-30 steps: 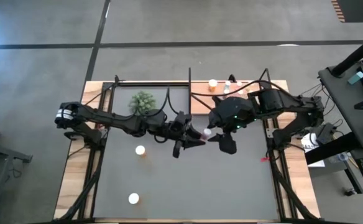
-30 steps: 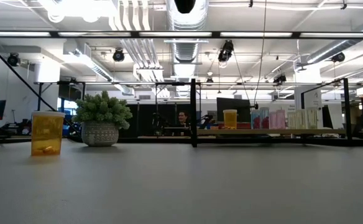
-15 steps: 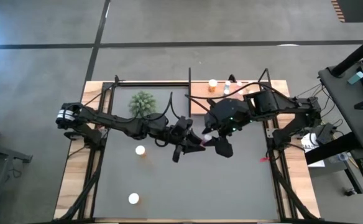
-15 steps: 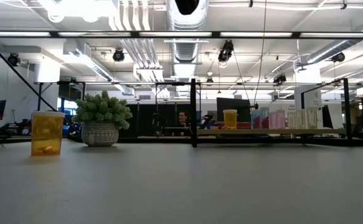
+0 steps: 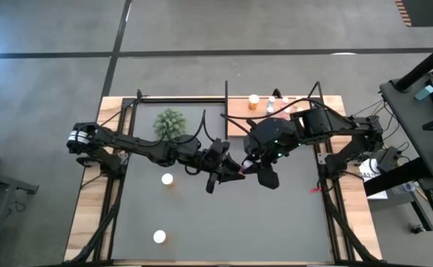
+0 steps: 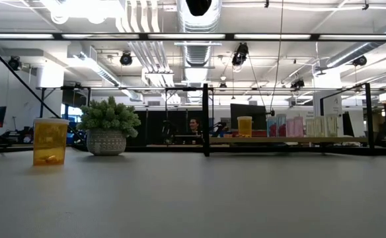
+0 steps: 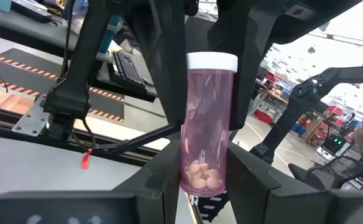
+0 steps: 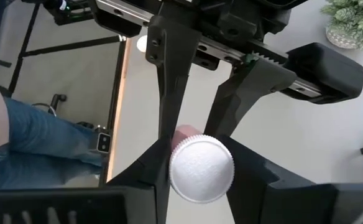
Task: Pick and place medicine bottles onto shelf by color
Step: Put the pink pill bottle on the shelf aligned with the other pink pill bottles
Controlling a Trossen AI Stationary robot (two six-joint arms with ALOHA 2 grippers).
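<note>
While both arms met above the middle of the dark table [image 5: 276, 222], the shelf [image 5: 239, 122] lay along the far edge with an orange bottle [image 5: 253, 99] and several smaller vials [image 5: 276, 104] standing on it. A potted plant [image 5: 170, 121] stood at the far left. Two more white-capped bottles [image 5: 167, 179] stood on the table to the near left, well apart from each other. The left claw [image 7: 204, 171] was closed tight on the lower part of a pink bottle [image 7: 207, 130], which stood upright between its fingers with pills in its bottom. The right claw [image 8: 200, 163] had narrowed around the same bottle near its white cap [image 8: 201, 169], its fingers lying against both sides. The bottle hung in the air between the two claws, clear of the table.
</note>
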